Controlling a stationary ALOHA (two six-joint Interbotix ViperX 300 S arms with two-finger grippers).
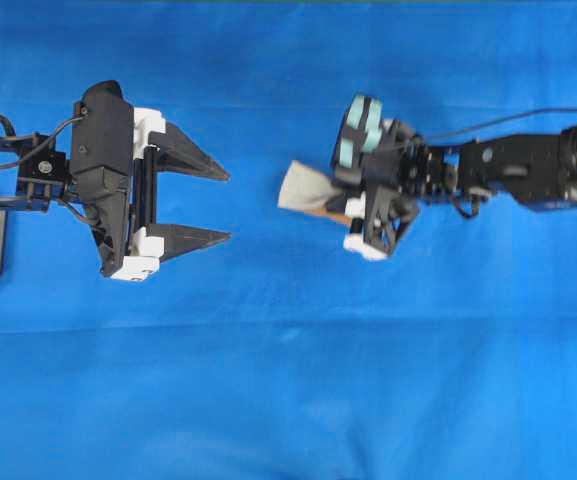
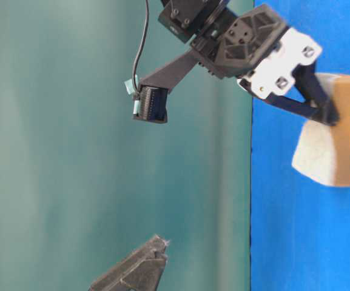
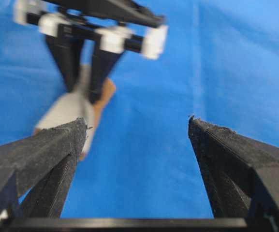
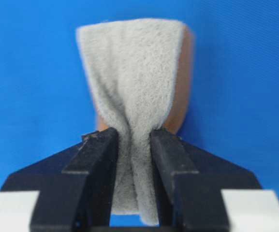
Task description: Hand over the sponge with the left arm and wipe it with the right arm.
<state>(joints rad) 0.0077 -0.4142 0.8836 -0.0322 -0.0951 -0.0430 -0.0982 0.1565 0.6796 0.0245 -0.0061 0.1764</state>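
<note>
Right claw [image 4: 133, 145], black two-finger gripper with pale teal patches, clenched on the grey-white, orange-backed rectangular sponge [image 4: 134, 82], pinching its middle; sponge protruded beyond the fingertips. Left claw [image 1: 223, 206], black, facing it, spread wide, empty, well apart.

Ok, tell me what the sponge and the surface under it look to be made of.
Sponge: a fuzzy grey fibrous scouring layer on soft orange-brown foam, probably; it pinches to a narrow waist between the right gripper fingers. Table cover: blue cloth, likely, matte with faint creases and soft folds.
</note>
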